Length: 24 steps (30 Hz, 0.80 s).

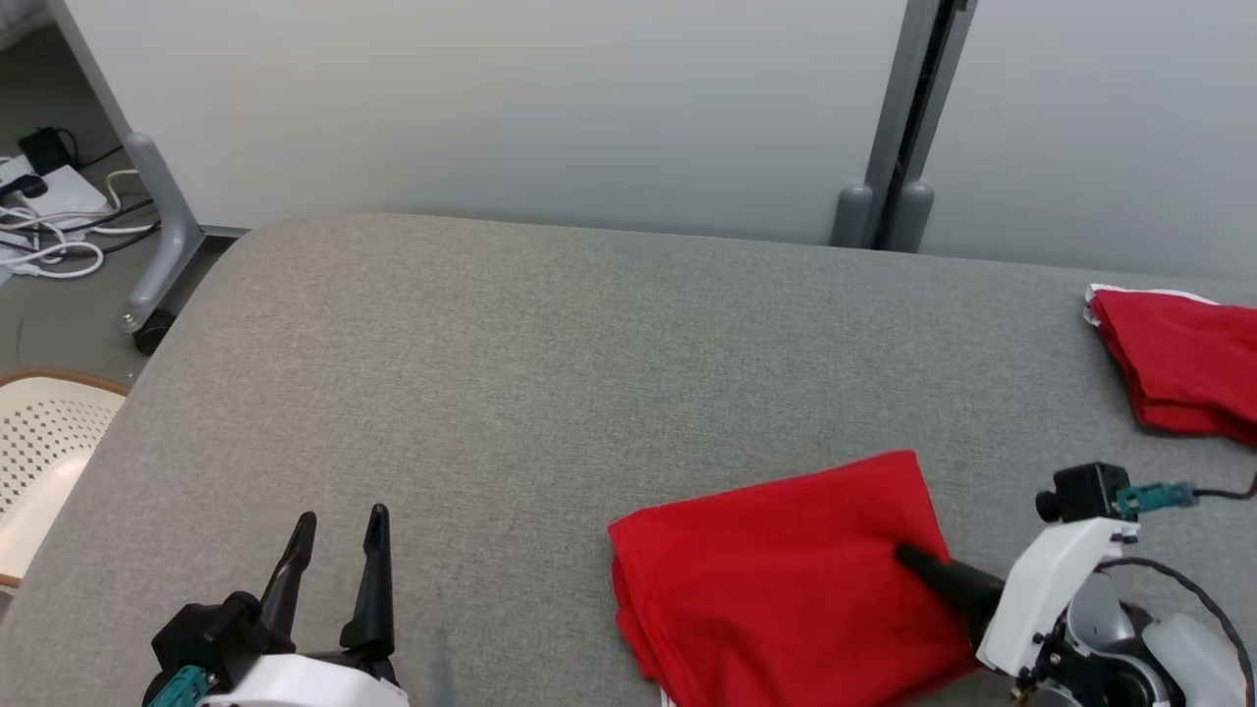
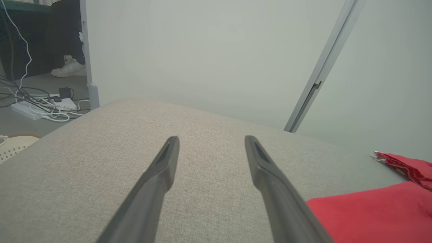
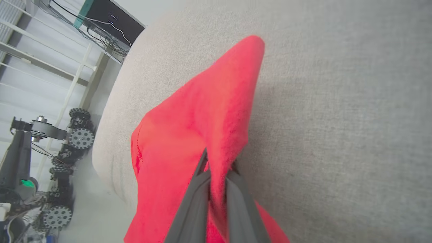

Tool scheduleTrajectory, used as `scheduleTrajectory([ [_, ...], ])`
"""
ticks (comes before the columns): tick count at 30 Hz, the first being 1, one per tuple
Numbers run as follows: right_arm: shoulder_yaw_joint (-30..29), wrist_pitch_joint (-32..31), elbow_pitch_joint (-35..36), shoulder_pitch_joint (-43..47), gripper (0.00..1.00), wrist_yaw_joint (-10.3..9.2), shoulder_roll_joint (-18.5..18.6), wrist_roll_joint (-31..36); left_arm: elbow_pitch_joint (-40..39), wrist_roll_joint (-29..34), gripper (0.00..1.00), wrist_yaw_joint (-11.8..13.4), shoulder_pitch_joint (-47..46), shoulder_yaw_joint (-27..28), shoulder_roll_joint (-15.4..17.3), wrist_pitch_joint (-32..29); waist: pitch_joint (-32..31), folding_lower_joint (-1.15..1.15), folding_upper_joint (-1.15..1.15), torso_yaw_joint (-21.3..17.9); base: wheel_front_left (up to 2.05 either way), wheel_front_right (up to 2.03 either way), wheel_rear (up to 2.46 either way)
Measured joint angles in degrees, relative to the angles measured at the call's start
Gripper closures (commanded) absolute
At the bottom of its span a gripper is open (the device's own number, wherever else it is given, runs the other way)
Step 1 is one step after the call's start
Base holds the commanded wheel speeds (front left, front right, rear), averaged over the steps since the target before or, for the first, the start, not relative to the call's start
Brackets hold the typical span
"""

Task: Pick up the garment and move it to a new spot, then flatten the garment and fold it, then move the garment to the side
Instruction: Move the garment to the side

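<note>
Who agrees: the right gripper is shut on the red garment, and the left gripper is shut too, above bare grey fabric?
Not quite: the left gripper is open, fingers spread, as the left wrist view shows. The right gripper is indeed shut on the red garment.

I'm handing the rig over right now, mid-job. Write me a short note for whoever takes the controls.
Right end effector: shut on the right edge of the red garment, with fabric pinched between its fingers.
Left end effector: open, holding nothing, over the bare grey padded table.
Done: the garment lies folded at the table's near right.
Left: move it to the side, probably toward the second red garment, which lies folded at the far right.
</note>
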State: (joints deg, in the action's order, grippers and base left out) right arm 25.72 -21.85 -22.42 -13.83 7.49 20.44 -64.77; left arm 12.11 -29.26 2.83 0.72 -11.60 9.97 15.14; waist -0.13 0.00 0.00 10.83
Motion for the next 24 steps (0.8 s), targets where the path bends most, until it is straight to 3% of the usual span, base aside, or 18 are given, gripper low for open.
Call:
scheduleTrajectory([
  [11,12.36,7.21,2.08,-19.52,1.00,0.00,10.02,5.27,-0.76,1.02,0.00,-0.33,-3.51,-0.47,-0.51,0.00,5.49,0.00,0.00,-2.80,0.00,0.00,0.00],
  [17,17.22,10.83,-1.47,-32.86,1.00,0.00,14.92,3.94,-1.07,2.47,0.00,-0.80,-8.12,-1.60,-1.51,0.00,11.95,0.00,0.00,-2.70,0.00,0.00,0.00],
  [24,19.53,12.47,-7.40,-41.68,1.00,0.01,21.05,2.68,-1.02,3.58,0.00,-1.02,-10.71,-1.97,-2.11,0.00,17.81,0.00,0.00,-1.16,0.00,0.00,0.00],
])
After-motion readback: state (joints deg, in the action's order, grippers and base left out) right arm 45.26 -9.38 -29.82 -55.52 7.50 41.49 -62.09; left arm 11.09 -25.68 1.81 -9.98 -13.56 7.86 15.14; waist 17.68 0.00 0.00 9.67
